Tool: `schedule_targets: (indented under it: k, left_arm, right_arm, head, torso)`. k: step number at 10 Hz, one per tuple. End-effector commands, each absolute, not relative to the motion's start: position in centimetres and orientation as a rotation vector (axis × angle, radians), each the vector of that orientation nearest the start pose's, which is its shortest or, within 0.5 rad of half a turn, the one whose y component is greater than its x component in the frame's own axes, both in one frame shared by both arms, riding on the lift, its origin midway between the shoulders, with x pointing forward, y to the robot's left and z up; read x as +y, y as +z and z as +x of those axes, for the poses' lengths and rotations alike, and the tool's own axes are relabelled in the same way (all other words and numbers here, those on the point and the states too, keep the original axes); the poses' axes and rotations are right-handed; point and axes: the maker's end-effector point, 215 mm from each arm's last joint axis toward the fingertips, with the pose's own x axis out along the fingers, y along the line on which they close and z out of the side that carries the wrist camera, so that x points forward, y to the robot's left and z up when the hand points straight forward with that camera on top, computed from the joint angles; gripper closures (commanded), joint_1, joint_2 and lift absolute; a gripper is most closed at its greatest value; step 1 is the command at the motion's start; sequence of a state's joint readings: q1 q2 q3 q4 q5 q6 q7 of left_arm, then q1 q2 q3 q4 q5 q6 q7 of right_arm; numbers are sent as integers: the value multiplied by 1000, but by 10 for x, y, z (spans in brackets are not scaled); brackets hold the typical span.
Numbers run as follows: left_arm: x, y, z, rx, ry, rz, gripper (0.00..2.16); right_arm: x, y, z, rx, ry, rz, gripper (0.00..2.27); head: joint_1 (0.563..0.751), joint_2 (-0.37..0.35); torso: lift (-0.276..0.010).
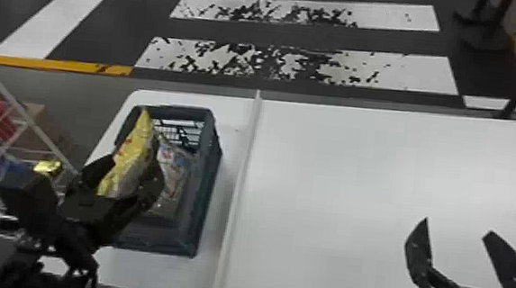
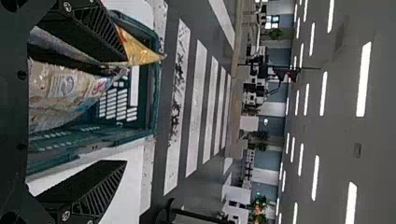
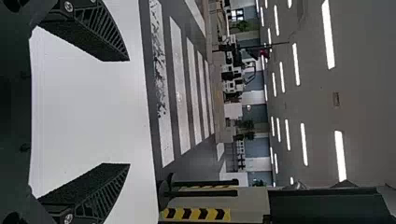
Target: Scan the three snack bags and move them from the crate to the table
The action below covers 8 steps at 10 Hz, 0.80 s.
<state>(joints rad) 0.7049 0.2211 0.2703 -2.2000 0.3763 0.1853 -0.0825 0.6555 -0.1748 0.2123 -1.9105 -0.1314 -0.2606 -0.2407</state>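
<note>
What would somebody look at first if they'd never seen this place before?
Probably the bright yellow bag poking up out of the dark crate on the left of the white table, with the robot's open left gripper right by it. Next might be the open right gripper, like a big black claw over the table's right part, and the wide white stripes on the floor beyond.

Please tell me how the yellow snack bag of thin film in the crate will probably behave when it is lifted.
The yellow, thin-film snack bag will probably flex when squeezed, as its surface looks creased. Its sheen suggests it may slip a little. Standing on edge in the dark blue-grey plastic crate, it could tip over if nudged.
</note>
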Motion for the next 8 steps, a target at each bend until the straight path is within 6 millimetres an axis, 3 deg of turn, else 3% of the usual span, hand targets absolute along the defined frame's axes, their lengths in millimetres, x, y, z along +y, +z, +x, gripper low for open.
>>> schedule_targets:
  k: [1,8]
  left_arm:
    - [360,-362,383,226,28,-26,103]
    - [399,-419,372,337,119,132,208]
  right_arm:
    - [-185,-416,368,107,5,97,80]
    - [-181,-412,368,68,16,104,76]
  head:
    - [695,220]
    - [695,318]
  torso:
    - [-62]
    - [-62]
